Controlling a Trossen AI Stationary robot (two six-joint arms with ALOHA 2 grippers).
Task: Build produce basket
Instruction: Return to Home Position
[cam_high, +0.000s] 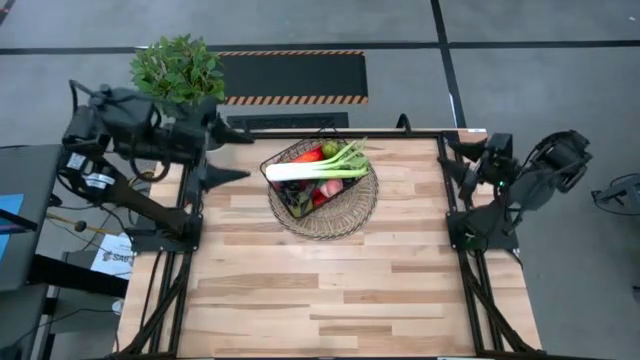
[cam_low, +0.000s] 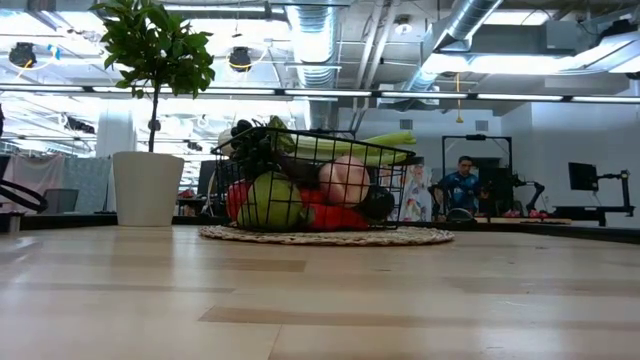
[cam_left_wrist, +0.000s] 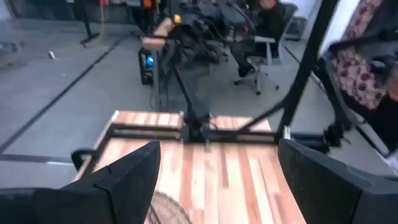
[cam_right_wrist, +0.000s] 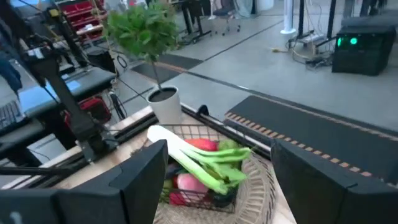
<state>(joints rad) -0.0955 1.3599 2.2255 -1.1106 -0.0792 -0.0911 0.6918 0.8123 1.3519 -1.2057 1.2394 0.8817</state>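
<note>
Reading the one bit of print in view, on a white sheet (cam_high: 110, 255) off the table's (cam_high: 330, 290) left edge, is not possible: it is too small. The left gripper (cam_high: 240, 155) hangs over the table's left edge just below the potted plant (cam_high: 178, 70), its two fingers (cam_left_wrist: 134, 180) spread wide and gripping nothing. The right gripper (cam_high: 448, 160) sits at the opposite edge, likewise released, with its fingers (cam_right_wrist: 143, 177) far apart and empty. Both point inward at the basket (cam_high: 292, 203), each well apart from it. The single basket stands on one round wicker tray (cam_high: 350, 215) toward the far side of the table, between the two arms. One leek (cam_high: 315, 168) lies across the top of the load, its white end toward the left arm and its green leaves toward the right. From the low view, one green apple (cam_low: 268, 203), one peach (cam_low: 345, 180) and one dark aubergine (cam_low: 375, 205) press against the mesh, with red pieces (cam_low: 325, 215) beneath whose number cannot be told. One person (cam_low: 462, 185) sits in the room beyond.
</note>
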